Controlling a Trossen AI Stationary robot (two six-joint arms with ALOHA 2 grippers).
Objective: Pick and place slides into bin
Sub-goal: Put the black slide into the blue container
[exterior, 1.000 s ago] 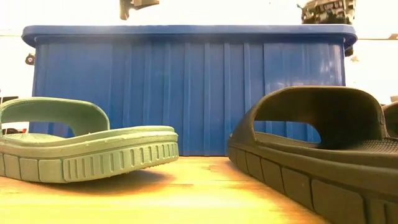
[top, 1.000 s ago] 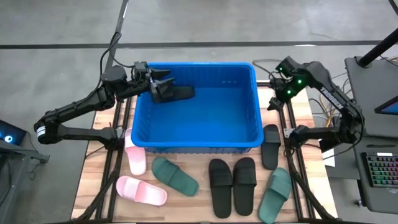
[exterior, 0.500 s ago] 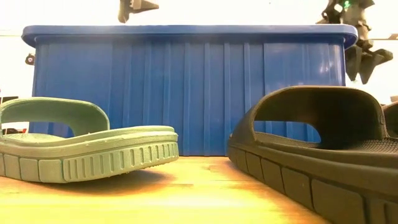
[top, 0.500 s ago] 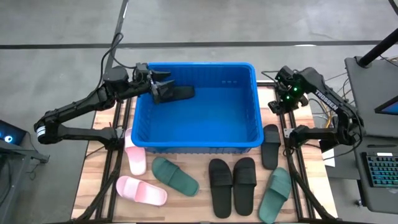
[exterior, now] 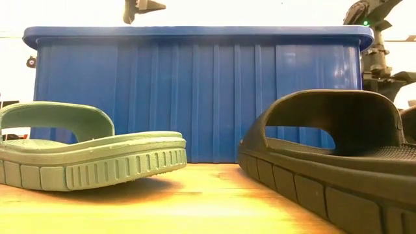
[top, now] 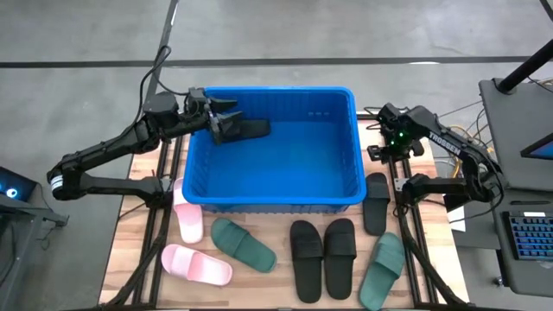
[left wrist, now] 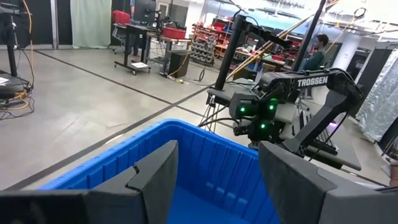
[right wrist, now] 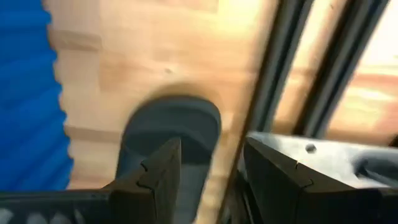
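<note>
Where the bin [top: 359, 164] ends, black slide [right wrist: 168, 140] beneath right gripper [right wrist: 208, 168], fingers apart, empty.

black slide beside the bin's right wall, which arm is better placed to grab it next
Right. The right gripper hangs open just above that black slide, its wrist camera looking down on it. The left gripper is open over the bin's far-left corner.

Industrial lab or workshop: polished concrete floor [left wrist: 74, 106], equipment racks [left wrist: 208, 46], wheeled workbenches [left wrist: 146, 37], keyboard [top: 529, 235].
</note>
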